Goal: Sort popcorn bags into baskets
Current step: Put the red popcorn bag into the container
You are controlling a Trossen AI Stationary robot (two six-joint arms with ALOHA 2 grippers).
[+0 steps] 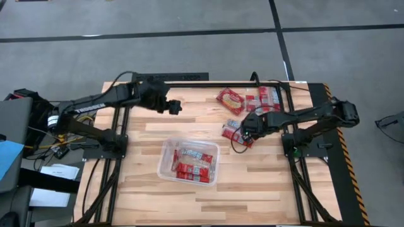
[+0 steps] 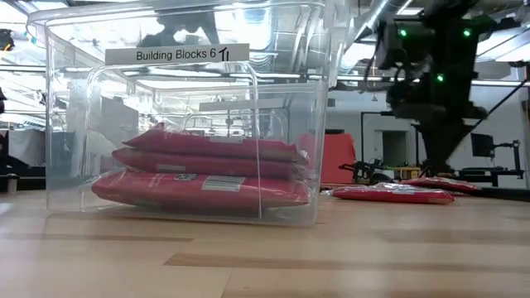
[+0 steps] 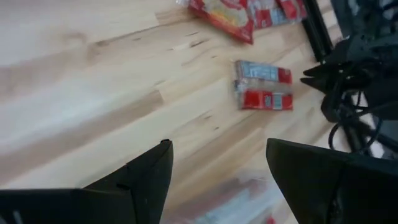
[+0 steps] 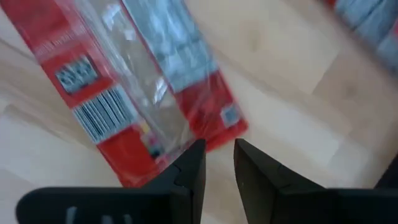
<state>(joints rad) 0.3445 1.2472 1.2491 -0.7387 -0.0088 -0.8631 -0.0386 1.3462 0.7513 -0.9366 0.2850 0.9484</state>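
The clear basket (image 1: 165, 165) stands at the table's middle near side and holds several red popcorn bags (image 1: 192, 162), stacked flat in the low view (image 2: 207, 170). One loose popcorn bag (image 1: 228, 131) lies flat on the wood right of centre. My right gripper (image 4: 217, 163) points steeply down over one end of it (image 4: 137, 81), its fingers a narrow gap apart with nothing between them. More bags (image 1: 230, 101) lie flat at the far right. My left gripper (image 3: 217, 165) hangs part open and empty above the far left of the table (image 1: 173, 107).
A cluster of bags (image 1: 268, 98) lies by the black frame rail (image 1: 287, 94) at the far right. Bare wood (image 1: 145, 202) stretches along the near side and left of the basket. The basket's wall bears a label (image 2: 178, 55).
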